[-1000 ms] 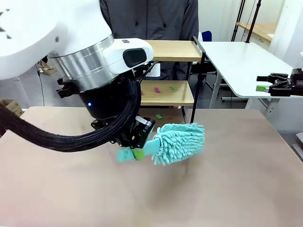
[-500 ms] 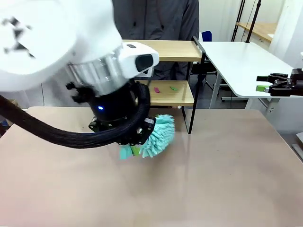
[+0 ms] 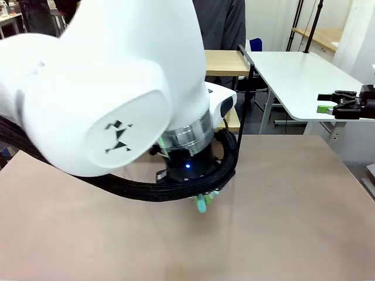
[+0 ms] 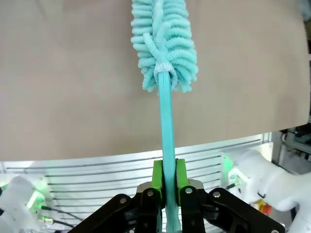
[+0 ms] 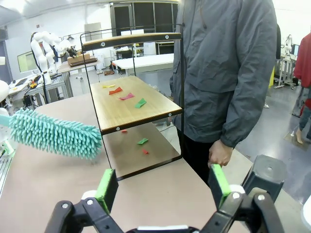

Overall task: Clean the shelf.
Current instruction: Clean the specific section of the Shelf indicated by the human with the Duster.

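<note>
Clamping my left claw [image 4: 168, 174] tight on the thin handle of the teal duster [image 4: 164, 43], I am holding its fluffy head out over the table [image 4: 63, 97], probably ready to sweep. The shelf [image 5: 127, 115] is standing at the table's far edge, with paper scraps [image 5: 140, 102] lying on its lower board and a person [image 5: 228, 63] just beside it. My right claw [image 5: 163, 187] is waiting empty, fingers spread wide, facing the shelf.

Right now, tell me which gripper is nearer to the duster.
Left. The left gripper is shut on the handle of the duster, whose fluffy head sticks out past its fingers. The right gripper is open off to the side, apart from the duster and touching nothing.
</note>
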Controlling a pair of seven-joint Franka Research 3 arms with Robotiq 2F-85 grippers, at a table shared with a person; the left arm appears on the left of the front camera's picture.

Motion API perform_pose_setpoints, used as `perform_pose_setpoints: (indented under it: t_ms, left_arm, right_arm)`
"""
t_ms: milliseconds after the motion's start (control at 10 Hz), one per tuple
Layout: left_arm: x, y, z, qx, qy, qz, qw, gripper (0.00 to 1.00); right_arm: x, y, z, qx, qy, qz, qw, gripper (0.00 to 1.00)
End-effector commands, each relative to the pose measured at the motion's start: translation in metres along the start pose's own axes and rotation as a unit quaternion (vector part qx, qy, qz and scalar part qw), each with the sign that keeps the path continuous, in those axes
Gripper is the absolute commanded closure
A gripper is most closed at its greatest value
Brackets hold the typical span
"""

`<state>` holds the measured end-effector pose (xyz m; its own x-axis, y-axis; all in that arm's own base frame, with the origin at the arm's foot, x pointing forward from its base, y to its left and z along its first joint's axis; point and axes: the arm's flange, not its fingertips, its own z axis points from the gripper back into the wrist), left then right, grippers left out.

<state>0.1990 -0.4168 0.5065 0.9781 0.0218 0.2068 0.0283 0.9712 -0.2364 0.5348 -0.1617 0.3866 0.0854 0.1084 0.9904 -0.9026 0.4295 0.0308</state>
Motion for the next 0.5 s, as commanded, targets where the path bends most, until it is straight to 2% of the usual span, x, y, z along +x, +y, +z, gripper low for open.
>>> perform_pose_setpoints:
  t_ms: [0,200,400]
  left_arm:
    - [0.005,-0.008,-0.016,-0.040,-0.005,-0.012,0.999,0.87]
    - [0.009,-0.014,-0.030,-0.052,-0.034,-0.018,0.998,0.87]
    - [0.013,-0.027,-0.054,-0.074,-0.076,0.002,0.994,0.87]
  right_arm:
    - [0.003,0.000,-0.001,-0.001,0.009,0.003,1.000,0.00]
    - [0.003,0.000,-0.001,-0.001,0.009,0.003,1.000,0.00]
    - [0.003,0.000,-0.001,-0.001,0.009,0.003,1.000,0.00]
